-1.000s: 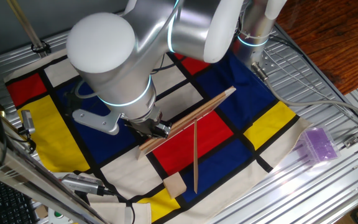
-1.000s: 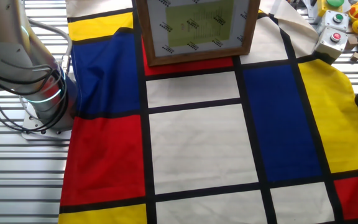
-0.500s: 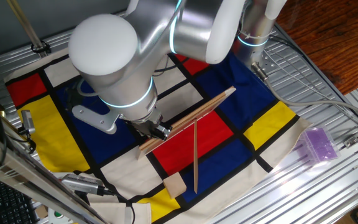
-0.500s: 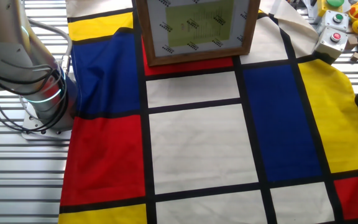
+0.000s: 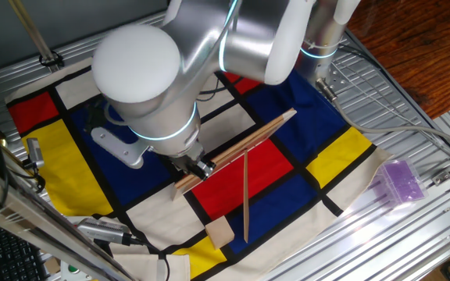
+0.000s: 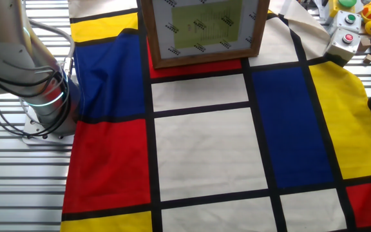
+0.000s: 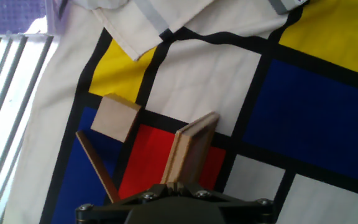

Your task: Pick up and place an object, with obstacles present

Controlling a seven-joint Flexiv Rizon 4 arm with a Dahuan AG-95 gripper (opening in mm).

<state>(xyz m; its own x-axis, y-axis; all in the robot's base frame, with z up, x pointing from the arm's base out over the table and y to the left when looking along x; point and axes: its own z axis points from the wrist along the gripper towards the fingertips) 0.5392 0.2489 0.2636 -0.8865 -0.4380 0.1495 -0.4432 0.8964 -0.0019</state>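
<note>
The small tan wooden block (image 5: 219, 232) lies flat on the cloth near the front edge; it also shows in the hand view (image 7: 115, 118). The picture frame (image 5: 244, 148) stands on its long edge, running diagonally across the red patch. The narrow stick (image 5: 246, 195) runs from the frame towards the block. My gripper (image 5: 199, 167) is at the frame's lower-left end, its fingers close together. In the hand view my gripper (image 7: 179, 185) is right above the frame (image 7: 191, 152), with the stick (image 7: 95, 163) to its left. The block is apart from the gripper.
A purple translucent box (image 5: 399, 181) sits on the metal table at the right, off the cloth. The picture frame stands upright on the cloth. The arm's base (image 6: 44, 103) stands beside the cloth. A button box (image 6: 344, 40) sits at a corner.
The arm and gripper have turned slightly at the frame's lower end. The frame, stick and block have not moved.
</note>
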